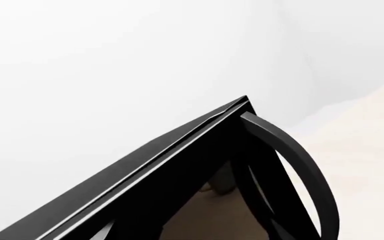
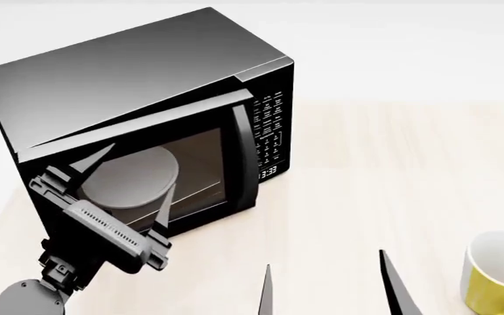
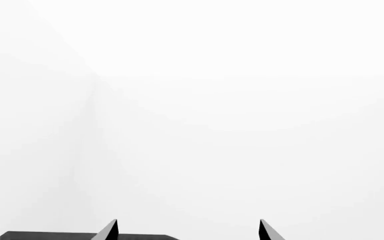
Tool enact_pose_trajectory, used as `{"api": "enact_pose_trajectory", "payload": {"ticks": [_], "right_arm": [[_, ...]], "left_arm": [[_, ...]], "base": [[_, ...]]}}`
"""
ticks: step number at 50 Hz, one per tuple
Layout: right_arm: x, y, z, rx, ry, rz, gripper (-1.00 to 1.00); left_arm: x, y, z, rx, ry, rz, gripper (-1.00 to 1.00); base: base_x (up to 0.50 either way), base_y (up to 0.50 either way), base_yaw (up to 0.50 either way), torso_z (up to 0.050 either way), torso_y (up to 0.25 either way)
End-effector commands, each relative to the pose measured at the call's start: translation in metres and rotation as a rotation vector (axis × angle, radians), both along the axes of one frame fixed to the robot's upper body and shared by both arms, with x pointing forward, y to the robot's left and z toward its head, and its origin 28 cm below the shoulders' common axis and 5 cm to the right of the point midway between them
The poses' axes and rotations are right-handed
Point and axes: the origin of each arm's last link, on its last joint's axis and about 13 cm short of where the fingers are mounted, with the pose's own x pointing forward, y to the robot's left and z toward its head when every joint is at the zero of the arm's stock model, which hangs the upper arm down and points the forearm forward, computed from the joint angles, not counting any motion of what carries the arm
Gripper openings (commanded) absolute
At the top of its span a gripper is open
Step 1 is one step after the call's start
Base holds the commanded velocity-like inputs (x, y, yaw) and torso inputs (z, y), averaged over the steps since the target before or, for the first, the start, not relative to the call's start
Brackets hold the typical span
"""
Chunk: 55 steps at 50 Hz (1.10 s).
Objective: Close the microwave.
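Sitting in the upper left of the head view on a pale wooden table [image 2: 392, 170], microwave [image 2: 129, 72] with its door [image 2: 168, 164] nearly shut but not latched: a thin wedge of gap at the door's top edge, handle [image 2: 245, 154] just off the keypad [image 2: 272, 128]. Left gripper [image 2: 125, 193] at lower left, jaws spread wide, holding nothing, fingertips close to or against the glass; contact impossible to confirm. Right gripper [image 2: 324, 289] at bottom centre, jaws likewise wide apart and empty, well clear. Yellow mug [image 2: 497, 272] at lower right. Mostly done; remaining, a final push to seat the door.
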Motion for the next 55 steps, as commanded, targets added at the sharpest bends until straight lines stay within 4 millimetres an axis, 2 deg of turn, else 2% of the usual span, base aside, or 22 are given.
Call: {"api": "enact_pose_trajectory", "payload": {"ticks": [1,40,44,46,47,48,49,51,55], "right_arm": [[0.001,0.0,0.0,-0.008,-0.006,-0.001,1.0],[-0.001,0.001,-0.001,-0.015,-0.001,0.005,1.0],[0.0,0.001,-0.001,-0.013,0.0,0.004,1.0],[0.0,0.001,0.0,-0.011,0.0,0.004,1.0],[0.0,0.001,0.0,-0.011,-0.001,0.003,1.0],[0.0,0.001,0.0,-0.01,0.0,0.002,1.0],[0.0,0.0,0.0,-0.01,0.001,0.002,1.0],[0.0,0.0,-0.001,-0.008,0.004,0.003,1.0],[0.0,0.001,0.0,-0.008,0.003,0.002,1.0]], "left_arm": [[0.003,0.013,0.005,-0.136,-0.023,0.154,1.0],[0.002,0.018,0.002,-0.152,-0.029,0.258,1.0],[-0.003,0.016,-0.005,-0.161,-0.014,0.245,1.0],[-0.014,0.012,-0.019,-0.154,0.037,0.214,1.0],[-0.029,0.012,-0.035,-0.135,0.122,0.219,1.0],[-0.04,0.008,-0.037,-0.153,0.144,0.171,1.0],[-0.044,0.001,-0.029,-0.155,0.106,0.135,1.0],[-0.068,-0.007,-0.038,-0.12,0.142,0.054,1.0],[-0.098,-0.016,-0.042,-0.126,0.18,-0.004,1.0]], "base": [[0.0,0.0,0.0,0.0,0.0],[0.0,0.0,0.0,0.0,0.0],[0.0,0.0,0.0,0.0,0.0],[0.0,0.0,0.0,0.0,0.0],[0.0,0.0,0.0,0.0,0.0],[0.0,0.0,0.0,0.0,0.0],[0.0,0.0,0.0,0.0,0.0],[0.0,0.0,0.0,0.0,0.0],[0.0,0.0,0.0,0.0,0.0]]}}
